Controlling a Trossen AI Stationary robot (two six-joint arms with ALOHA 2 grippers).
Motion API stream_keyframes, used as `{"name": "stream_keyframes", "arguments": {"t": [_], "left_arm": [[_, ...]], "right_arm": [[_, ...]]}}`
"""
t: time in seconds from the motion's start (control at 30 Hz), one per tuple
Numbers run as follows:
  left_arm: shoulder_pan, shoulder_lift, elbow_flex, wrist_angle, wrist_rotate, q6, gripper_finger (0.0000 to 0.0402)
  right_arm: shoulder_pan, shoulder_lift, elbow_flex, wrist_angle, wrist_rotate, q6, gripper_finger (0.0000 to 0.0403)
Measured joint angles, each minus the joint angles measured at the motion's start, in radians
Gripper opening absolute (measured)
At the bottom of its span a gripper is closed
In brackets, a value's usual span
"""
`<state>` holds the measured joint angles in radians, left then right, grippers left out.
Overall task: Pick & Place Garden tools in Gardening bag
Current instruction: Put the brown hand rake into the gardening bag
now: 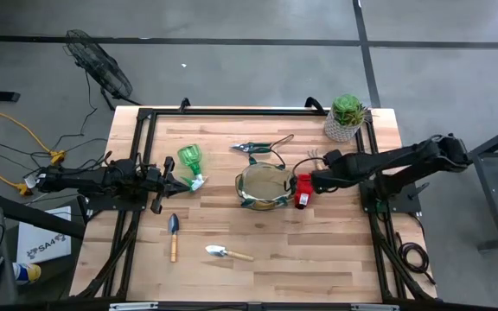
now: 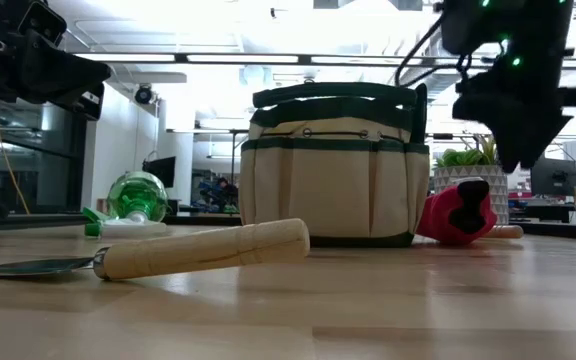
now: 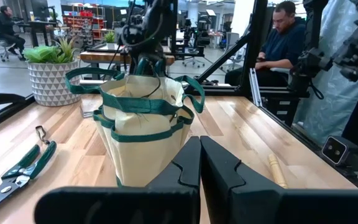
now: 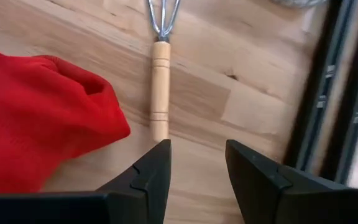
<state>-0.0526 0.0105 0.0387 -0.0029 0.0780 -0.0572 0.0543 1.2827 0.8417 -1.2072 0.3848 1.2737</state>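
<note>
The gardening bag [image 1: 263, 186] stands upright at the table's middle, its mouth open. A red item [image 1: 302, 191] lies against its right side. Next to it lies a small hand rake [image 4: 160, 74] with a wooden handle. My right gripper [image 4: 197, 165] hangs open above the rake handle's free end, pointing steeply down and touching nothing. My left gripper [image 3: 201, 168] waits shut and level at the table's left, near a green spray bottle [image 1: 191, 163]. Pruners [image 1: 258, 145] lie beyond the bag. Two trowels [image 1: 174, 234] [image 1: 226, 252] lie toward the near edge.
A succulent in a pale pot [image 1: 346, 117] stands at the far right corner. A dark frame rail [image 4: 328, 93] runs along the table's right edge, close to the rake. People sit at desks in the room beyond the table [image 3: 284, 37].
</note>
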Motion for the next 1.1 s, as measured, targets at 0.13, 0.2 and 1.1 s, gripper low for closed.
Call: {"name": "stream_keyframes", "arguments": {"t": [0.13,0.2,1.1], "left_arm": [[0.0,0.0,0.0,0.0,0.0,0.0,0.0],[0.0,0.0,0.0,0.0,0.0,0.0,0.0],[0.0,0.0,0.0,0.0,0.0,0.0,0.0]], "right_arm": [[-0.063,0.0,-0.037,0.082,-0.037,-0.097,0.0145],[-0.092,0.0,-0.046,0.109,-0.047,-0.132,0.0145],[-0.248,0.0,-0.257,0.431,-0.206,-0.303,0.0226]]}}
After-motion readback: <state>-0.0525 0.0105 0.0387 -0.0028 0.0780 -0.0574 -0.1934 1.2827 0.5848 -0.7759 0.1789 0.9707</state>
